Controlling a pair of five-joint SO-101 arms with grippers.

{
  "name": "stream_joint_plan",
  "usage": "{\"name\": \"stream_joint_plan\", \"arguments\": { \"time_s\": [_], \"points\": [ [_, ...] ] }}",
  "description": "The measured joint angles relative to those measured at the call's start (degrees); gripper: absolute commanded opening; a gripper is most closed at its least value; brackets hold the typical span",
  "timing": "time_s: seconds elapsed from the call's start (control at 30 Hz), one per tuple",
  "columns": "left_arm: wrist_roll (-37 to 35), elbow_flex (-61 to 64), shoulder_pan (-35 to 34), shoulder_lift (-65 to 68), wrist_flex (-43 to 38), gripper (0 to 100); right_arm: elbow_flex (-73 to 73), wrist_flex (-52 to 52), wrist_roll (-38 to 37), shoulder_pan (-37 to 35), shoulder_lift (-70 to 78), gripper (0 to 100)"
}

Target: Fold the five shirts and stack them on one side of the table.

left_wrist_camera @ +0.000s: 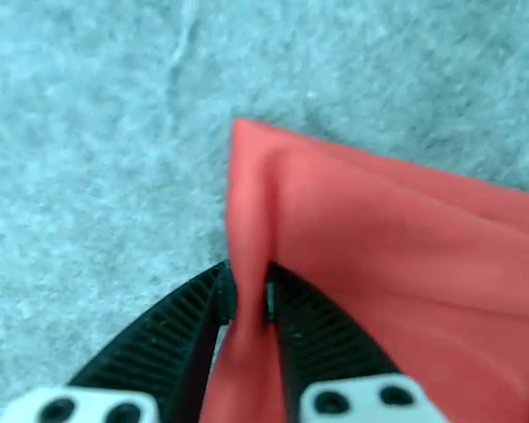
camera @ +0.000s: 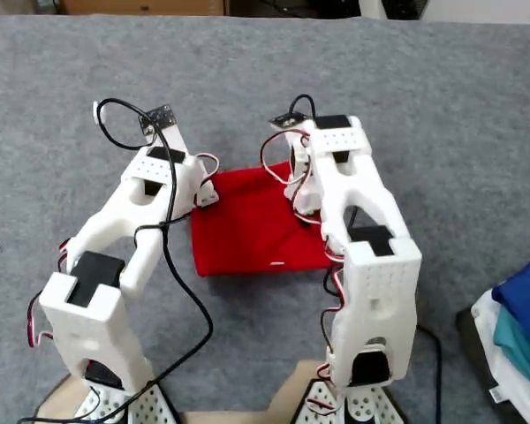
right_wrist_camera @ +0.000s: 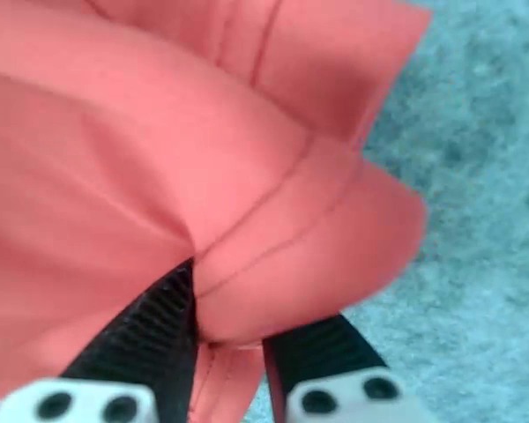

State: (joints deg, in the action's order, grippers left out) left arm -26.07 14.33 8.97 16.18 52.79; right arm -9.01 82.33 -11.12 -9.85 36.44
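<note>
Red shirt (camera: 247, 230), smooth folded cloth, between ribbed black fingers (left_wrist_camera: 181, 330)

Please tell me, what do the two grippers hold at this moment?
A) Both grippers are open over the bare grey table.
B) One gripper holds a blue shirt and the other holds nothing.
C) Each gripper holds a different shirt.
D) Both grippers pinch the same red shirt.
D: the left gripper is shut on a folded edge of the red shirt, and the right gripper has that shirt's hem between its fingers.
</note>
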Motion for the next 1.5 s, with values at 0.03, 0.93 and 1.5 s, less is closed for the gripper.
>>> {"name": "stream_joint_plan", "arguments": {
  "time_s": [0.03,0.93,1.5],
  "points": [
    [0.0,-0.4,0.0,0.2,0.1,2,-0.6,0.4,0.0,0.3,0.3,0.5],
    [-2.5,-19.2,13.3,0.2,13.2,2,-3.4,16.0,-3.3,13.5,-24.4,0.5],
    [-4.0,-37.9,37.1,-3.1,11.6,2,2.1,18.8,-12.7,46.6,-45.1,0.5]
  ]
}}
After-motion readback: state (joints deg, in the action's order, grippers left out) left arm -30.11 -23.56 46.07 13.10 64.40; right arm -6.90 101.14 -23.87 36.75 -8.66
